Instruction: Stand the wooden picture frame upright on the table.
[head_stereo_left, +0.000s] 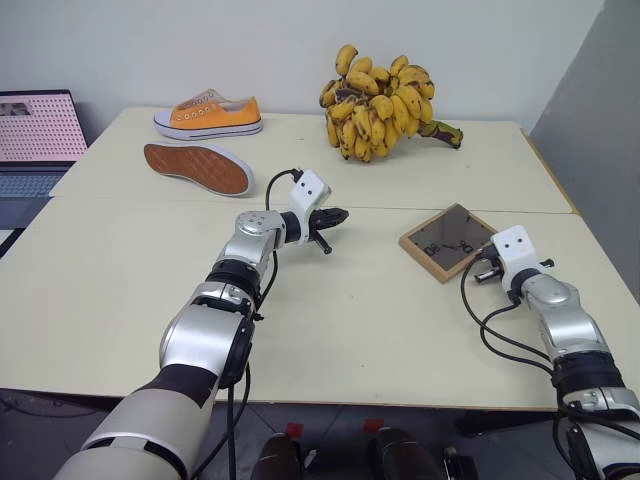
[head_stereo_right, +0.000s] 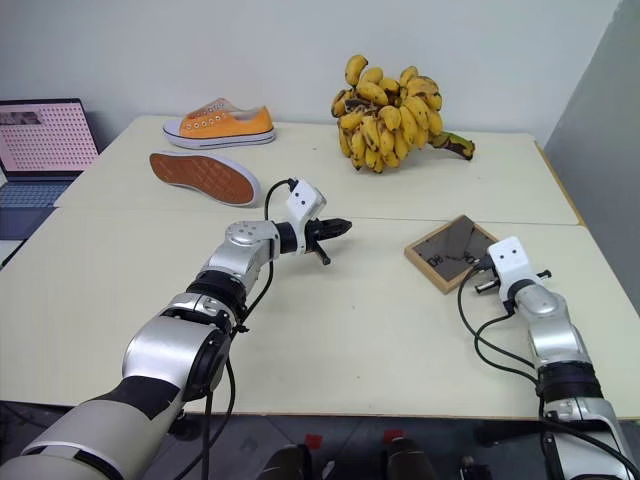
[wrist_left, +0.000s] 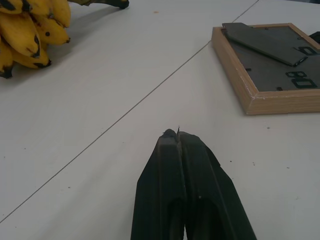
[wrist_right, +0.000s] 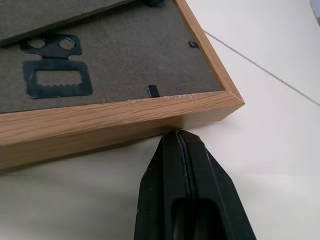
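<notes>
- Black fingers of the right gripper (wrist_right: 182, 137) are seen pressed together with nothing between them, their tips set right at the near wooden edge of the wooden picture frame (head_stereo_left: 449, 241), close to one corner; whether they actually touch the wood cannot be told
- Pale oak-coloured moulding is shown lying flat on the table (head_stereo_left: 120, 290), face down, with the dark backing, the folded easel stand (wrist_left: 262, 42) and a small metal hanger (wrist_right: 54, 77) turned upward
- The frame is found on the nearer table section, on the robot's right, just short of the straight seam (head_stereo_left: 390, 208)
- The left gripper (head_stereo_left: 331, 216) is held above the table near the middle, well apart from the frame, with its fingers likewise closed together and empty
- The frame is judged to be light and stiff, with any glass on the hidden face likely fragile, so it should not be dropped or slammed
- A slide across the smooth tabletop is to be expected if the edge is merely pushed
- A hold is best taken across the thickness of one wooden side, after that edge has been tipped up, and the easel stand must be swung out before the frame can be left standing
- Farther back, a bunch of bananas (head_stereo_left: 378, 103) and two orange shoes (head_stereo_left: 205, 140) are seen on the far section
</notes>
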